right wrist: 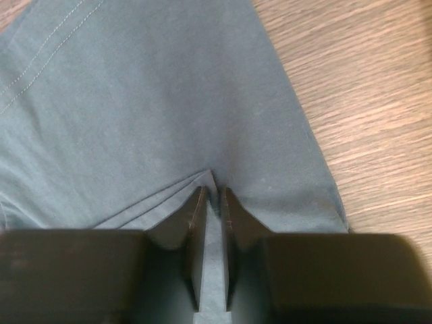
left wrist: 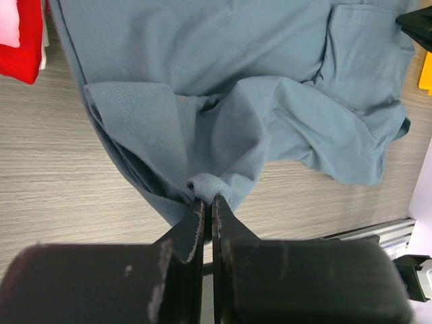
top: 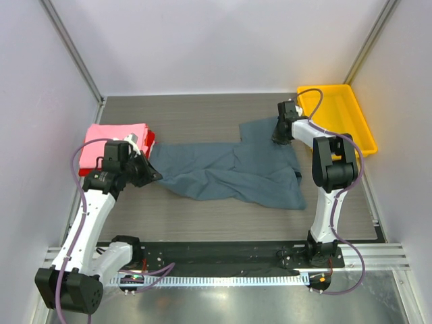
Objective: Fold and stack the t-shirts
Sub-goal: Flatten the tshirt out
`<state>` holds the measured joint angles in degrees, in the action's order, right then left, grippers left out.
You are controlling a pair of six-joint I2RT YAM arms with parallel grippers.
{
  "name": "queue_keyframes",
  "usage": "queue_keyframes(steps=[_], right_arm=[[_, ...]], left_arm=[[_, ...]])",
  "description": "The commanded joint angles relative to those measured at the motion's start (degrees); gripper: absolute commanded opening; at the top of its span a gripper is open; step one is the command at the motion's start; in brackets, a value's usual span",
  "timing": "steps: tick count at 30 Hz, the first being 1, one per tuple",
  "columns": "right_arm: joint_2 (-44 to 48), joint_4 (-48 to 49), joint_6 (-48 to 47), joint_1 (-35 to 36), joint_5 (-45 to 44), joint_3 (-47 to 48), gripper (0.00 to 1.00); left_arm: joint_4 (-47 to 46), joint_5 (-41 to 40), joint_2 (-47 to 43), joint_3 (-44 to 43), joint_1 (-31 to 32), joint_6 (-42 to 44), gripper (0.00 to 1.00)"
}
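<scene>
A slate blue-grey t-shirt (top: 229, 172) lies crumpled and partly spread across the middle of the table. My left gripper (top: 154, 175) is at its left edge, shut on a bunched bit of the fabric (left wrist: 208, 201). My right gripper (top: 278, 138) is pressed down on the shirt's far right part. Its jaws pinch a raised ridge of the cloth (right wrist: 212, 192), and small creases run off to the left. Behind the left gripper a folded pink t-shirt (top: 111, 138) lies on a folded red one (top: 150, 140). Both show at the top left of the left wrist view.
A yellow plastic tray (top: 358, 118) stands at the far right, just beyond the right gripper. Grey walls close in the left, back and right sides. A metal rail with the arm bases (top: 223, 260) runs along the near edge.
</scene>
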<state>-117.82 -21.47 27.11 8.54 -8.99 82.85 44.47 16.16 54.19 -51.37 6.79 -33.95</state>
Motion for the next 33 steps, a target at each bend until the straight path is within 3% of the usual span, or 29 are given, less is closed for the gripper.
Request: queue_keyframes(steps=[1,10,20,33], right_arm=[[1.45,1.0,0.13,0.43,1.08,1.35,0.15],[5.49,0.56,0.13,0.34,0.91,1.26,0.01],[18.85,-1.55,-0.04,-0.88,1.26,-0.58,0.03],[17.09,0.2,0.92,-1.5,6.96,-5.67,0.01]], left_arm=[[-0.26,0.97,-0.93,-0.92,0.24,1.08,0.0],[-0.35,0.8,-0.58,-0.66,0.16,1.26,0.0],[-0.26,0.71,-0.4,-0.31,0.24,1.61,0.0],[-0.61,0.8,-0.49,0.31,0.24,1.52,0.0]])
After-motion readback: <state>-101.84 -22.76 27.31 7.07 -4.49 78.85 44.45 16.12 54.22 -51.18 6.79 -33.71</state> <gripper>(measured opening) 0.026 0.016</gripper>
